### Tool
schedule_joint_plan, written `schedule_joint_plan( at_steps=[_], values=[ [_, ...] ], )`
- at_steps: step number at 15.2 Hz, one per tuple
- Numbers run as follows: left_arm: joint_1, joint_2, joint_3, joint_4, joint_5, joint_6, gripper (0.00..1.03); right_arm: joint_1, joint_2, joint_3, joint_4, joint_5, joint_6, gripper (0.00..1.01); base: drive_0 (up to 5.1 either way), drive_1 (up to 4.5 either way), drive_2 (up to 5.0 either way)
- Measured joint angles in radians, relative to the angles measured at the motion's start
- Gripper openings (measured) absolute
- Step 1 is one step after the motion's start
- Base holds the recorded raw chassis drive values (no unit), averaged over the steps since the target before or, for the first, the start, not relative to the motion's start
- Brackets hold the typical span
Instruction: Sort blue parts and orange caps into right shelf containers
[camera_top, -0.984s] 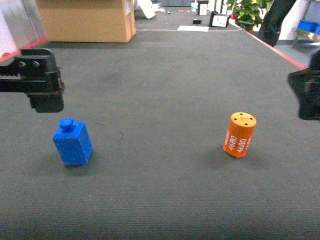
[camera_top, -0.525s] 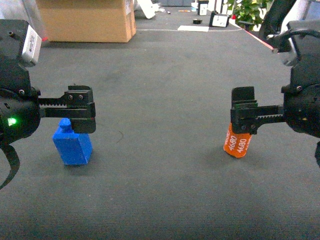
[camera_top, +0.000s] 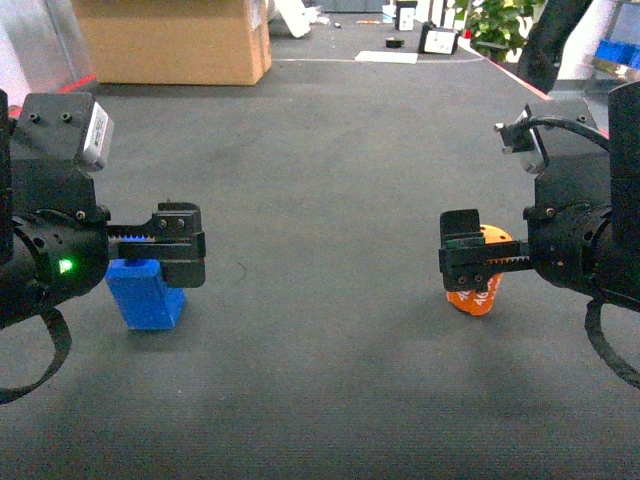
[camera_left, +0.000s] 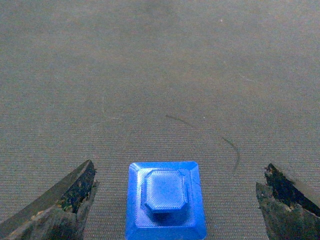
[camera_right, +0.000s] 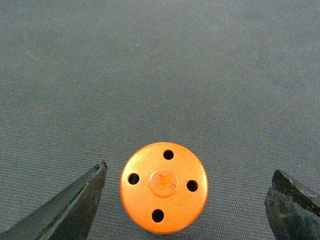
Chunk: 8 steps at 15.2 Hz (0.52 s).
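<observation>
Now: both grippers poised over their parts, grasp not yet made

Left gripper (camera_left: 177, 202): jaws spread wide, holding nothing. Blue part (camera_left: 165, 207), square body with a raised stud on top, sits between the fingers, nearer the 9 o'clock finger, touching neither. In the head view the left gripper (camera_top: 168, 245) covers the blue part (camera_top: 148, 296) from above.

Right gripper (camera_right: 185, 200): also wide open and empty. Orange cap (camera_right: 164, 188), round top with four holes, stands upright between the fingers, again closer to the 9 o'clock one.

Both parts rest on dark grey carpet (camera_top: 320, 380). Cardboard box (camera_top: 170, 40) at 11 o'clock, far back. Shelf containers can be made out.

Step, as judged: approach for pickup. Next calls for lowering further, then closing squarely on each part.
</observation>
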Motion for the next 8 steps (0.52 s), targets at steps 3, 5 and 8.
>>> schedule_joint_plan(
  at_steps=[3, 5, 8],
  values=[
    [0.006, 0.069, 0.023, 0.0, 0.004, -0.001, 0.98, -0.008, 0.063, 0.024, -0.001, -0.012, 0.008, 0.98, 0.0, 0.0, 0.0],
    [0.015, 0.124, 0.031, 0.008, 0.003, -0.009, 0.98, -0.012, 0.113, 0.042, -0.002, -0.021, 0.026, 0.98, 0.0, 0.0, 0.0],
    [0.026, 0.179, 0.053, 0.012, 0.0, -0.019, 0.98, -0.011, 0.182, 0.071, 0.021, -0.023, 0.047, 0.98, 0.0, 0.0, 0.0]
  ],
)
